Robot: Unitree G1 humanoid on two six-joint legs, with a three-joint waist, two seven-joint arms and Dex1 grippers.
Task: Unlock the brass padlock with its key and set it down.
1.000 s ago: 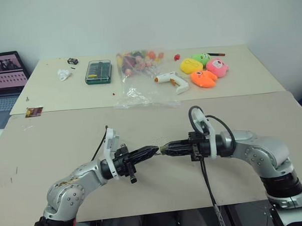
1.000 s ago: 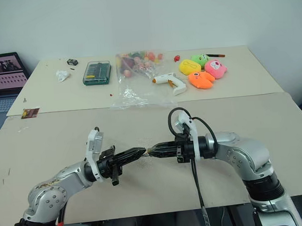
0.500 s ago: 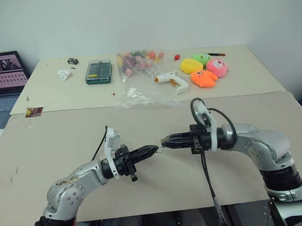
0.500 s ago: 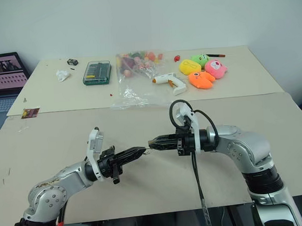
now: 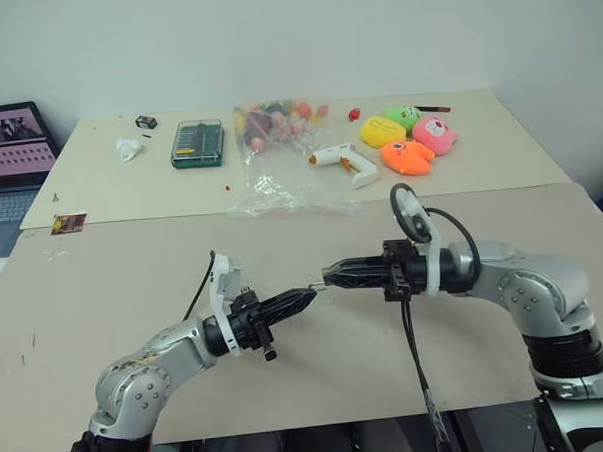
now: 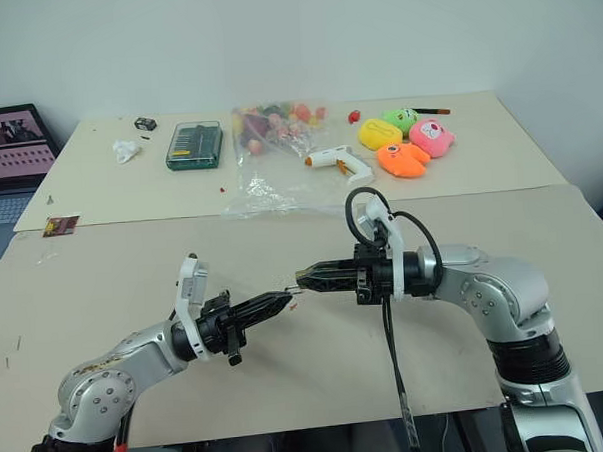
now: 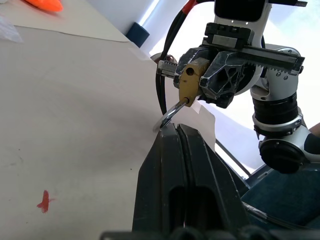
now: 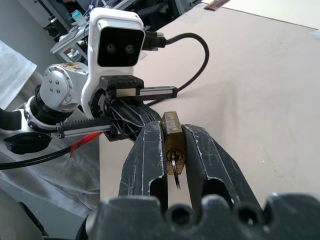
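Note:
My right gripper (image 8: 170, 150) is shut on the brass padlock (image 8: 171, 131), a squarish yellow body clamped between its two black fingers. The slim pale key (image 8: 174, 169) sticks out of the padlock's near end. In the left wrist view the padlock (image 7: 190, 84) hangs in front, and its silvery shackle (image 7: 173, 112) curves down to the tips of my left gripper (image 7: 170, 127), which is shut on it. Both grippers meet tip to tip above the front table, left gripper (image 5: 310, 295) slightly lower than the right gripper (image 5: 329, 278).
The beige front table (image 5: 133, 263) carries a small red mark (image 7: 45, 200). On the back table lie a green case (image 5: 197, 143), a plastic bag of colourful items (image 5: 278, 137), a white glue gun (image 5: 344, 164) and plush toys (image 5: 408, 141). A laptop (image 5: 8, 159) stands far left.
My right gripper has risen and drawn back to the right with the padlock, so the two grippers' tips stand slightly apart. The left gripper has stayed in place.

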